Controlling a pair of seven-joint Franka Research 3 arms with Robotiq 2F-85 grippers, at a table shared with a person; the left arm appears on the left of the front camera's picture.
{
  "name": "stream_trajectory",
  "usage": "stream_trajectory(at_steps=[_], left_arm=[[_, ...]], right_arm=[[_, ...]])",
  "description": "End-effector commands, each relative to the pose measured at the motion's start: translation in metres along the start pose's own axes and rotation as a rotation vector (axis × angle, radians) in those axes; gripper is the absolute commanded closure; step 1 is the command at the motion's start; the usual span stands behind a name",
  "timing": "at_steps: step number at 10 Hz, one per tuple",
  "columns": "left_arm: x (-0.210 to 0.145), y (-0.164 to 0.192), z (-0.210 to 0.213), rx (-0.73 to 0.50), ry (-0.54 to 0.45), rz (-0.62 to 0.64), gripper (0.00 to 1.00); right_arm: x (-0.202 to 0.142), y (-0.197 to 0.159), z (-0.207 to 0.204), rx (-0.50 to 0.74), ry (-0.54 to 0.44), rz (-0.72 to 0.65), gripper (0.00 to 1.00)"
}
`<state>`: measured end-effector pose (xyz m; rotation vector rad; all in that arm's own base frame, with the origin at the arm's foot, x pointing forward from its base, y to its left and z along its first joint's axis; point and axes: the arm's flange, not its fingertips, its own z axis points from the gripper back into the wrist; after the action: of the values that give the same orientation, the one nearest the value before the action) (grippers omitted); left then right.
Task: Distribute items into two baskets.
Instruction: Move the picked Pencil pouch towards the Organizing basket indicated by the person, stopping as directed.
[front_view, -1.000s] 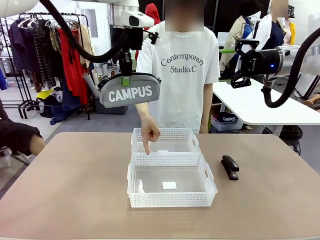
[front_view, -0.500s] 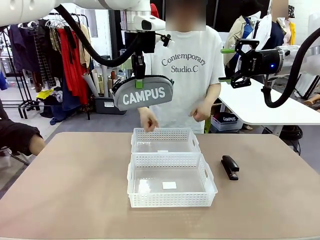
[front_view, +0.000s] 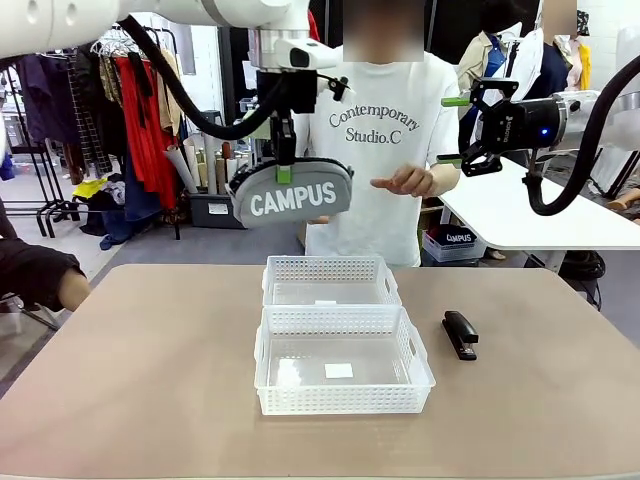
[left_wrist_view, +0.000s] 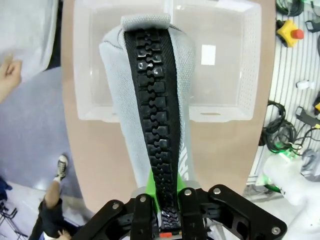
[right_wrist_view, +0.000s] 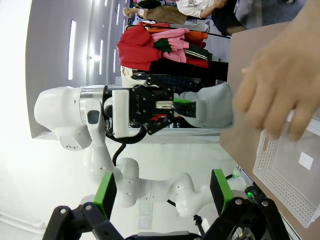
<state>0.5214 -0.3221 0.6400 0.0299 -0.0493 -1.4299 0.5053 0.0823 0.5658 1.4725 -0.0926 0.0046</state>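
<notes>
The left tool (front_view: 284, 172) is closed tight on the zipper edge of the grey CAMPUS pouch (front_view: 292, 195) and holds it in the air, high over the far basket (front_view: 330, 268). The right tool (front_view: 455, 130) stands wide and holds nothing. The stapler (front_view: 460, 334) lies on the desk (front_view: 150, 380), just right of the near basket (front_view: 340, 400).

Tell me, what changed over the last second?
The left gripper, shut on the pouch, carried it to the robot's right, toward the far basket. The person's hand stopped pointing at it and rose to chest height. The open right gripper, stapler, near basket and far basket stayed put.
</notes>
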Motion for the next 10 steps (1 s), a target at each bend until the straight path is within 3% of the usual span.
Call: stream_trajectory(at_steps=[1,5,10], left_arm=[[0.025,0.003,-0.01,-0.01,0.011,-0.088,1.0],[0.043,-0.003,-0.025,-0.056,-0.01,-0.157,1.0],[0.043,-0.008,-0.026,-0.054,-0.012,-0.145,1.0]], right_arm=[[0.0,0.002,0.0,0.002,0.0,0.002,0.0],[0.0,0.002,0.0,0.002,0.0,0.002,0.0],[0.0,0.002,0.0,0.002,0.0,0.002,0.0]])
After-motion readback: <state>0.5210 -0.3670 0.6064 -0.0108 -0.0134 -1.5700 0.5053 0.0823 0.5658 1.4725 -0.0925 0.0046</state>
